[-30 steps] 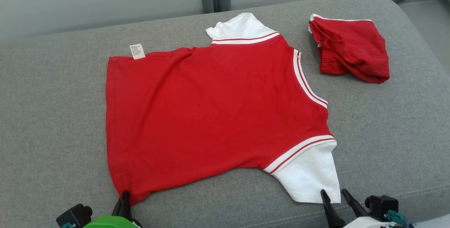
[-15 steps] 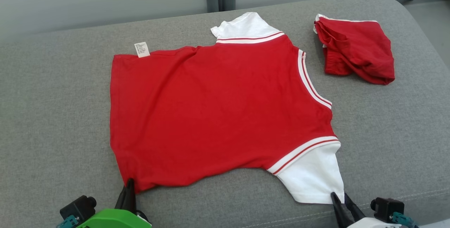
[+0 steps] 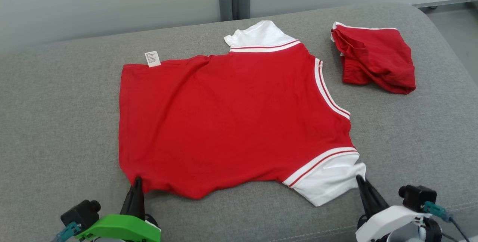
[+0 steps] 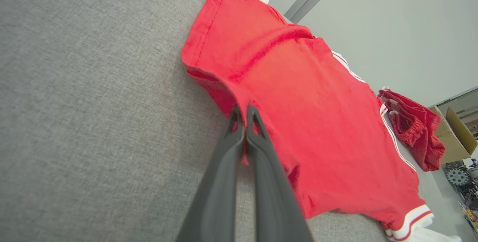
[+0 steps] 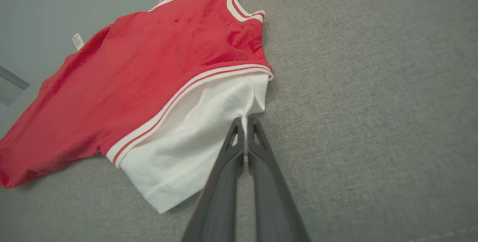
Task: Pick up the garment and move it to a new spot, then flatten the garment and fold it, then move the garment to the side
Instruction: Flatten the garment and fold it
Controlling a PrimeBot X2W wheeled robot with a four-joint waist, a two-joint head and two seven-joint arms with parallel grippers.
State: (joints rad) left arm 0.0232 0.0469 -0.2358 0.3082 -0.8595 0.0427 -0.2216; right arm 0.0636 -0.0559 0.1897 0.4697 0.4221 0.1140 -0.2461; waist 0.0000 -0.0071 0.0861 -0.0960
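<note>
Nearest to me, my left gripper (image 3: 137, 180) has its jaws pressed together on the near hem corner of the red shirt (image 3: 231, 122), with the cloth pinched between them. My right gripper (image 3: 360, 179) is closed too, on the edge of the near white sleeve (image 3: 328, 184); the fabric there seems a little raised, but I cannot see it well. The shirt lies spread on the grey cushion (image 3: 56, 122), neckline toward my right. Farther away are its other white sleeve (image 3: 257, 33) and a white label (image 3: 152, 58). At the far right, apart from the shirt, lies a crumpled red garment (image 3: 375, 61).
</note>
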